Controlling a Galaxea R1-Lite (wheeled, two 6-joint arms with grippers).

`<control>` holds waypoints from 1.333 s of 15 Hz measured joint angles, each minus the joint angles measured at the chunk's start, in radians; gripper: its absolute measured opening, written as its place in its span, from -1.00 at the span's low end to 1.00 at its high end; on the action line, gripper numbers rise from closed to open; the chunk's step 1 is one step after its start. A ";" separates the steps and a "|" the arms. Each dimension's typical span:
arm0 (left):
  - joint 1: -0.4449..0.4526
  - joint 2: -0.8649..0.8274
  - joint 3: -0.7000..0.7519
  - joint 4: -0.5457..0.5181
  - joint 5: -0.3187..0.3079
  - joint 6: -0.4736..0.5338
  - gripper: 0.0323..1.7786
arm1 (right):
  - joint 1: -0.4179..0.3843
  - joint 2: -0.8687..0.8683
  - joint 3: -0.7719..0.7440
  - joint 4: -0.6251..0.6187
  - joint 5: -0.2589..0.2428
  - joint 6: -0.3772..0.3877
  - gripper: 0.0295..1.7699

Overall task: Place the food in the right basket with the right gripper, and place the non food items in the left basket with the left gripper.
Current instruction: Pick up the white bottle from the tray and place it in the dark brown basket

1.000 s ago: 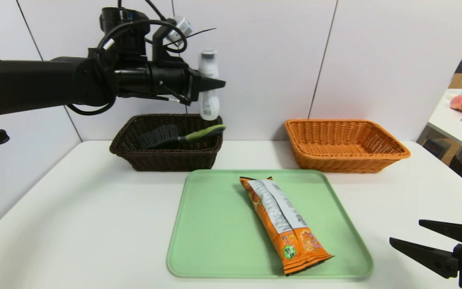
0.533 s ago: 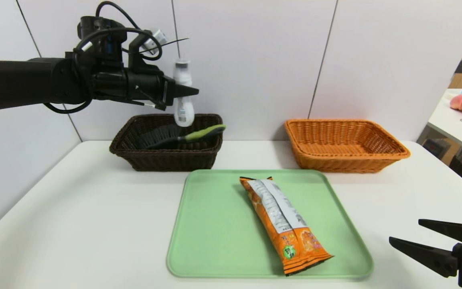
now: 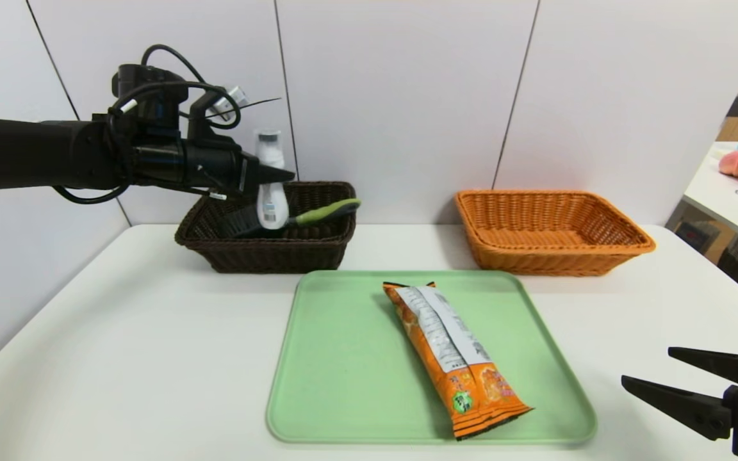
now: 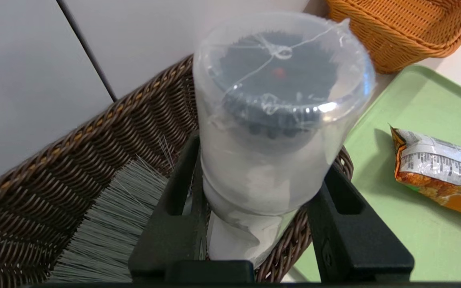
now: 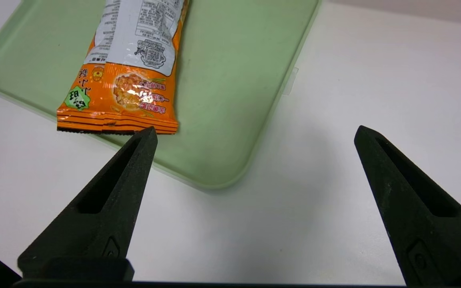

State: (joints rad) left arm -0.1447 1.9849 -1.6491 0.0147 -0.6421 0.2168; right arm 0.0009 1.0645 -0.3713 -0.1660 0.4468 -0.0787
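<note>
My left gripper (image 3: 276, 174) is shut on the small white bottle (image 3: 271, 189), holding it upright over the dark brown left basket (image 3: 215, 246); in the left wrist view the bottle (image 4: 270, 132) fills the space between the black fingers (image 4: 346, 224). The grey-bristled scrub brush (image 3: 314, 212) lies inside that basket (image 4: 74, 140), bristles (image 4: 110, 224) below the gripper. The orange snack packet (image 3: 452, 349) lies on the green tray (image 3: 337, 378). The orange-tan right basket (image 3: 548, 230) holds nothing visible. My right gripper (image 3: 647, 371) hangs open at the table's near right, by the tray's corner (image 5: 222, 176) and the packet's end (image 5: 122, 100).
The white table (image 3: 119, 352) ends at a white panelled wall close behind both baskets. A side table (image 3: 737, 192) at the far right carries plush peaches and a drinks bottle.
My left arm has carried the bottle leftward and down, from above the left basket's right end to low over its middle. The right gripper and the packet have stayed still.
</note>
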 joint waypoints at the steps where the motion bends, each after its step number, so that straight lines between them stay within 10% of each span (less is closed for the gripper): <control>1: 0.003 -0.003 0.017 -0.013 0.000 0.000 -0.22 | 0.000 0.000 -0.002 0.000 0.000 0.000 0.92; 20: 0.036 0.030 0.064 -0.098 -0.063 0.003 -0.22 | 0.000 -0.006 -0.001 0.000 -0.001 0.000 0.92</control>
State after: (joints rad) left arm -0.1087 2.0147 -1.5851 -0.0836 -0.7047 0.2198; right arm 0.0004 1.0587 -0.3728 -0.1660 0.4453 -0.0791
